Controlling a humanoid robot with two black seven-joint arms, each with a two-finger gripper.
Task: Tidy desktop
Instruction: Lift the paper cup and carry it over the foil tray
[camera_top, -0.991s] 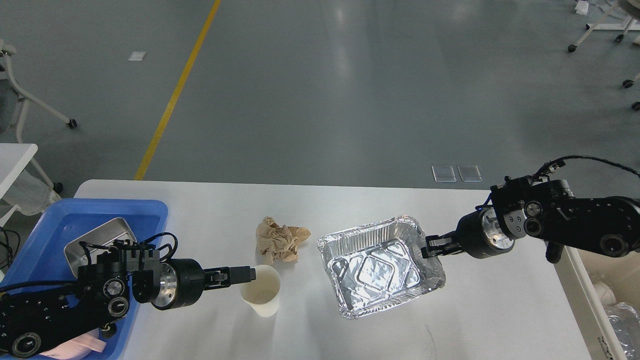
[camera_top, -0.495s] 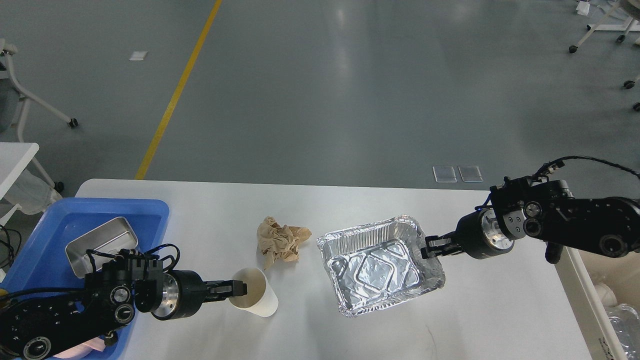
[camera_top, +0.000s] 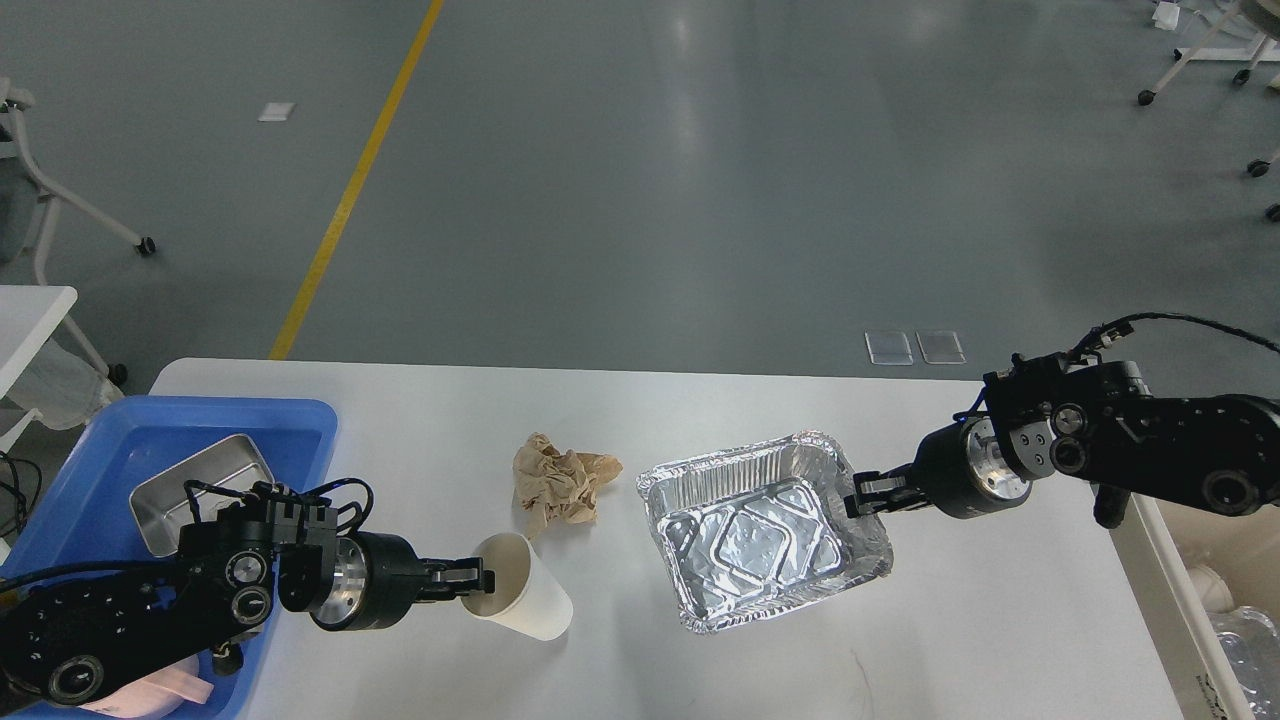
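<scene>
The white desktop (camera_top: 700, 400) carries a white paper cup (camera_top: 525, 597), a crumpled brown paper wad (camera_top: 558, 483) and a foil tray (camera_top: 765, 530). My left gripper (camera_top: 470, 583) is shut on the cup's rim, and the cup is tilted with its mouth toward the gripper. My right gripper (camera_top: 868, 494) is shut on the foil tray's right rim. The paper wad lies free between the cup and the tray, a little farther back.
A blue plastic tray (camera_top: 150, 440) at the left edge holds a steel tin (camera_top: 190, 485) and something pink. A bin with clear plastic waste (camera_top: 1235, 620) stands off the table's right edge. A small white table corner (camera_top: 25, 310) is at far left.
My left gripper closed on the cup's rim and tipped it over toward its side. The foil tray stayed put in the right gripper.
</scene>
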